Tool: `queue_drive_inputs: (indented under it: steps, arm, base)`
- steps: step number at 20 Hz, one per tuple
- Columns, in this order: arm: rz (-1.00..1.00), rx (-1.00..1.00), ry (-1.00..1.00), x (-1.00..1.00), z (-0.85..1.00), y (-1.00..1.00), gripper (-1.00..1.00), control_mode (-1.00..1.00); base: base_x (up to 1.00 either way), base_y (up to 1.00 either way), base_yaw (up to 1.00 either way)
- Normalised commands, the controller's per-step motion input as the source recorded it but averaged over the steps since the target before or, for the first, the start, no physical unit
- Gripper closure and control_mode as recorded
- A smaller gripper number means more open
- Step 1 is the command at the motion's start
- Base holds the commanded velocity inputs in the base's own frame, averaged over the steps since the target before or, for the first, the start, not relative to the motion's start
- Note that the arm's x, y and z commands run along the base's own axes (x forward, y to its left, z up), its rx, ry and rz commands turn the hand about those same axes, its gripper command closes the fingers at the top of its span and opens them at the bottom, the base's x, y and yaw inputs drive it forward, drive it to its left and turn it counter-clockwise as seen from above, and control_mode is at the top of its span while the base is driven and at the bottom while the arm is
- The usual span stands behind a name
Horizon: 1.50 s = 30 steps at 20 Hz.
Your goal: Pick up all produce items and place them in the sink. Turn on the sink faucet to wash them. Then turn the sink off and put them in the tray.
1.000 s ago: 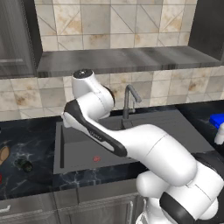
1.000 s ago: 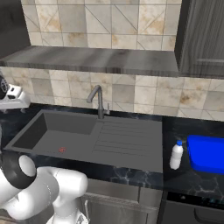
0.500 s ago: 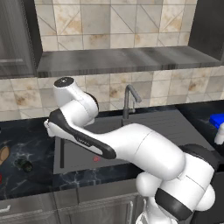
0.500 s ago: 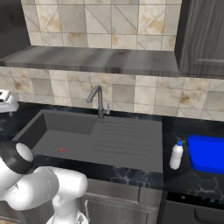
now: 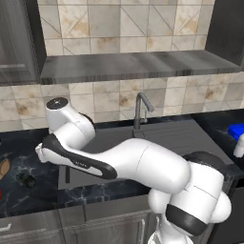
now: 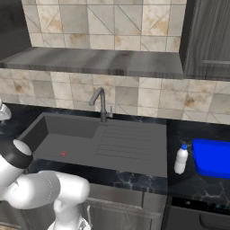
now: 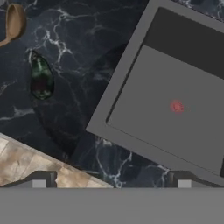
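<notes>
**A:** Where is the pincer, and is it carrying anything?

**B:** The pincer (image 7: 111, 183) hangs released and empty above the dark marble surface (image 7: 83, 65), its two finger tips spread wide at the bottom of the hand view. It hovers near the sink's corner and touches nothing.

**A:** What lies closest to it?

**B:** In the hand view, the dark green-black oval (image 7: 41, 78) lies on the surface, apart from the sink (image 7: 175, 83) and well clear of the finger tips. Beyond it sits a tan-brown oblong item (image 7: 15, 22), which is not produce. In the left base view the oval (image 5: 27, 180) rests left of the basin, and a sliver of red at the picture's left edge (image 5: 1, 194) may be the red ball, though too little shows to be sure.

**A:** And the sink itself?

**B:** The basin holds nothing but its small red drain mark (image 7: 176, 106). The faucet (image 6: 100, 102) stands behind it, with no water visible.

**A:** The tray?

**B:** The blue tray (image 6: 212, 157) sits on the surface far right of the drainboard, with nothing seen in it and a small white bottle (image 6: 181, 158) just beside it.

**A:** So how far along is the task?

**B:** I judge it barely begun: no produce is in the sink, and the washing and tray steps all remain.
</notes>
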Motion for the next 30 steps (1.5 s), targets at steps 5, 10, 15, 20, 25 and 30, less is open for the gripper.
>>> queue_drive_inputs:
  steps: [5,10,15,20,25,30]
  arm:
    - [0.15,0.0,0.0,0.0,-0.31,0.55,-1.0,-1.0]
    - [0.1,0.0,0.02,-0.01,-0.16,0.28,-1.0,-1.0]
    - [0.02,0.0,0.01,0.0,-0.07,0.23,-1.0,-1.0]
    - [0.0,0.0,0.03,0.0,-0.17,0.25,-1.0,-1.0]
    - [0.0,0.0,0.05,0.0,-0.2,0.17,-1.0,-1.0]
    - [0.0,0.0,0.04,0.0,-0.16,0.05,-1.0,-1.0]
  base:
    - [0.0,0.0,0.0]
    - [0.0,0.0,0.0]
    - [0.0,0.0,0.0]
    - [0.0,0.0,0.0]
    - [0.0,0.0,0.0]
    - [0.0,0.0,0.0]
